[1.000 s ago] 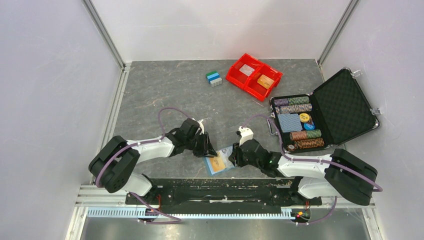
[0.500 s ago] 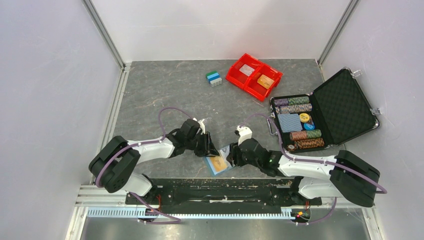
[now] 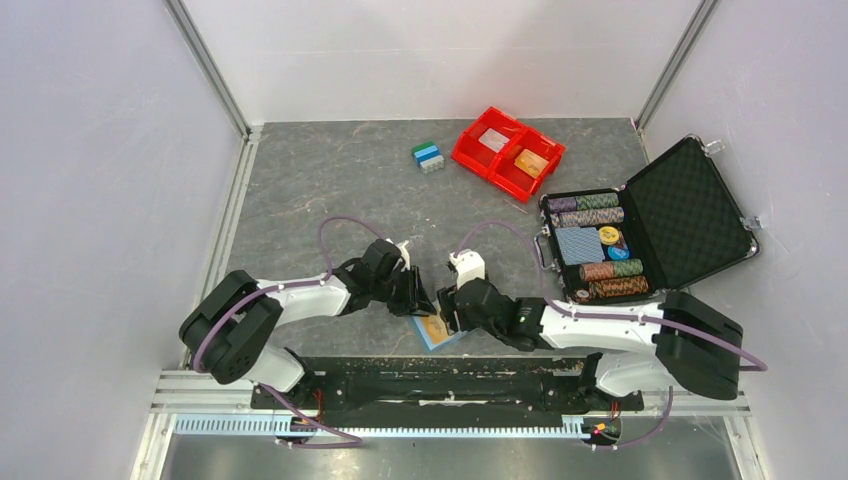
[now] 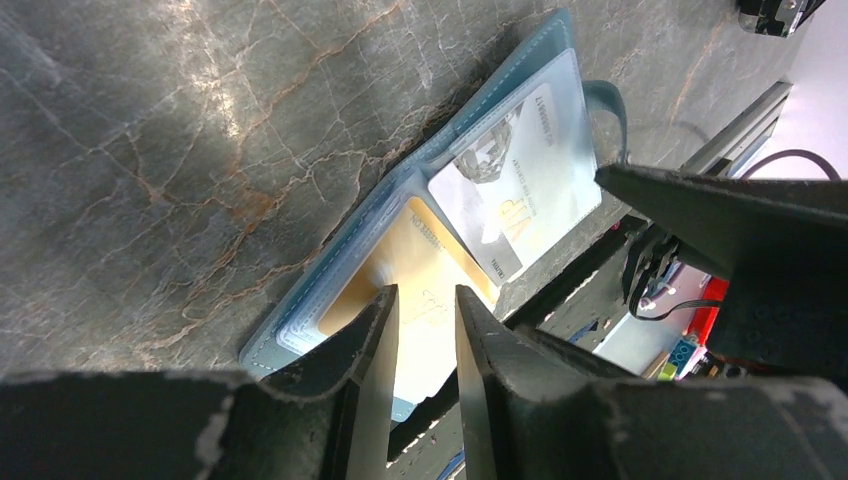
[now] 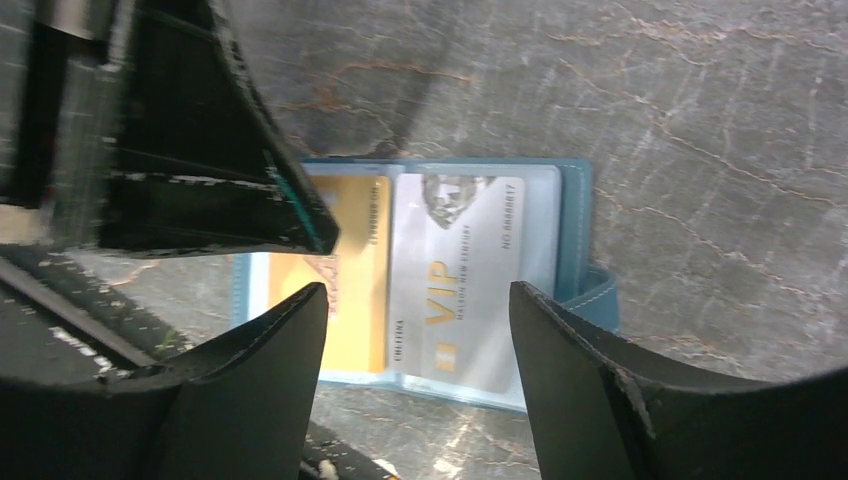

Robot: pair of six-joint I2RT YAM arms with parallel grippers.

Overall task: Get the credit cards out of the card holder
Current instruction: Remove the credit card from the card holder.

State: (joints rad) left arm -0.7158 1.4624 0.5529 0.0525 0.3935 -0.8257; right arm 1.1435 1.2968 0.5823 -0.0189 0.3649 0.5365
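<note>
The light-blue card holder [image 4: 300, 318] lies spread open on the table by the front edge [image 3: 440, 336]. An orange credit card [image 5: 358, 290] sits in one panel and a whitish-grey one marked VIP [image 5: 465, 270] in the other. My left gripper [image 4: 425, 300] hangs right over the orange card [image 4: 425, 255], its fingers a narrow gap apart with nothing between them. My right gripper [image 5: 420, 292] stands wide open above the whitish-grey card [image 4: 515, 190], holding nothing. The top view shows both the left gripper [image 3: 421, 302] and the right gripper [image 3: 447, 308] meeting over the holder.
A red two-compartment bin [image 3: 507, 152] with cards in it stands at the back, a small blue-green block [image 3: 428, 156] to its left. An open black case [image 3: 690, 215] with poker chips and a card deck is on the right. The black base rail [image 3: 440, 368] runs just below the holder.
My right gripper has opened much wider and moved left over the holder. The left gripper has stayed over the orange card.
</note>
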